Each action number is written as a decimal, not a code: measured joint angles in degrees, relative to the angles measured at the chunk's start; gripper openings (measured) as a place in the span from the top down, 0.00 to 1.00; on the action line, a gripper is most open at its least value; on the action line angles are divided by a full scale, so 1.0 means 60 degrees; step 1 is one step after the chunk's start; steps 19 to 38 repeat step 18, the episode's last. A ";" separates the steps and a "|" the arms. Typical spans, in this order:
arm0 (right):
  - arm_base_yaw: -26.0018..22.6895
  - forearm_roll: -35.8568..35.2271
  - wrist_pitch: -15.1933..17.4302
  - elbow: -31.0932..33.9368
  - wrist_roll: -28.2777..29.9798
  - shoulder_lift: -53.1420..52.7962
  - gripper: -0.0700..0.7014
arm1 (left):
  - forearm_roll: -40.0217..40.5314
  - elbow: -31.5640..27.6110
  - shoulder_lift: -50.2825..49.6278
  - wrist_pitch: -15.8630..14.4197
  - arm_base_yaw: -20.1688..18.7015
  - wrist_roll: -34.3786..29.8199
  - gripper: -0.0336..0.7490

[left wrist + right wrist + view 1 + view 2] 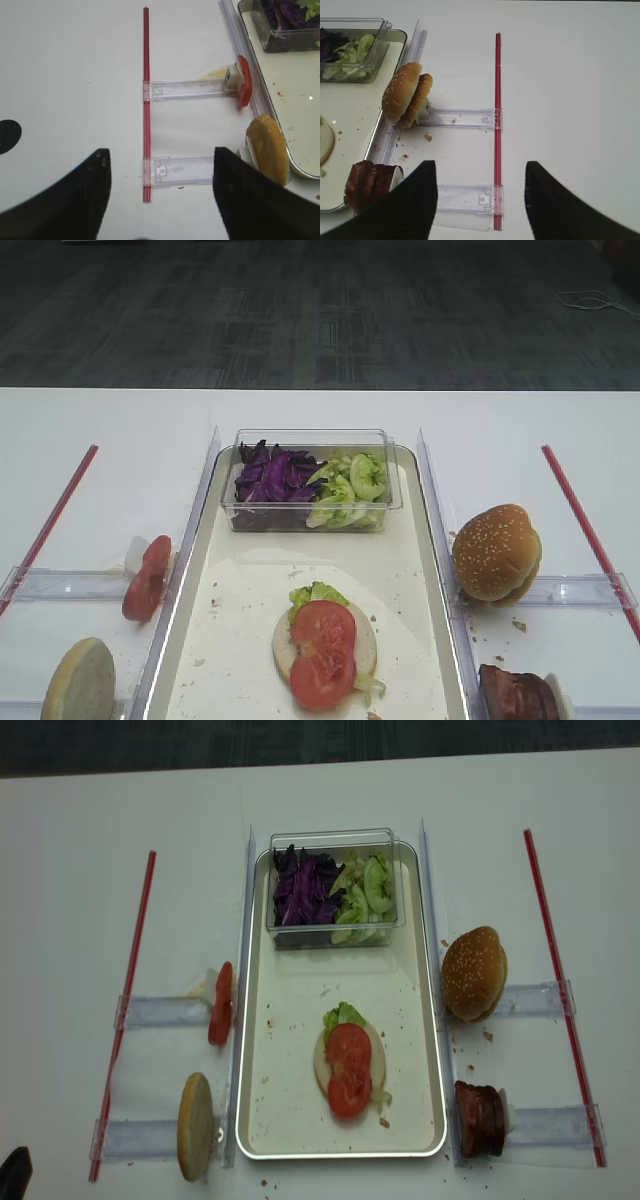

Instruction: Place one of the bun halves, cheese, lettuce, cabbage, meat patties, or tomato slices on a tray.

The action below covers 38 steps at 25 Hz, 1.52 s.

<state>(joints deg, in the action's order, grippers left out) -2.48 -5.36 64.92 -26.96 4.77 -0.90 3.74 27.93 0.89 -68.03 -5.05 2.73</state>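
The tray (186, 580) (340, 1153) holds a bun half (283, 640) topped with lettuce (316, 593) and two tomato slices (322, 652) (349, 1070). Left of the tray, another tomato slice (243, 86) (146, 578) and a bun half (267, 150) (80, 680) stand on edge. To the right are a sesame bun (402, 92) (497, 552) and meat patties (367, 182) (515, 692). My left gripper (161, 150) is open over a clear rail, left of that bun half. My right gripper (480, 163) is open, right of the patties. Cheese is not clearly in view.
A clear plastic box (310, 440) at the tray's far end holds purple cabbage (272, 475) and lettuce (350, 485). Red strips (145, 100) (497, 125) and clear plastic rails (190, 90) (462, 117) lie on the white table on both sides. Crumbs lie by the sesame bun.
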 joint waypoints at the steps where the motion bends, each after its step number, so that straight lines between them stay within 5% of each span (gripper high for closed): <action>1: 0.0000 0.0000 0.0000 0.0000 0.0000 0.0000 0.38 | 0.0000 0.0000 0.0000 0.0000 0.0000 0.0000 0.42; 38: 0.0000 0.0000 0.0000 0.0000 0.0000 0.0000 0.38 | 0.0000 0.0000 0.0000 0.0000 0.0000 0.0000 0.42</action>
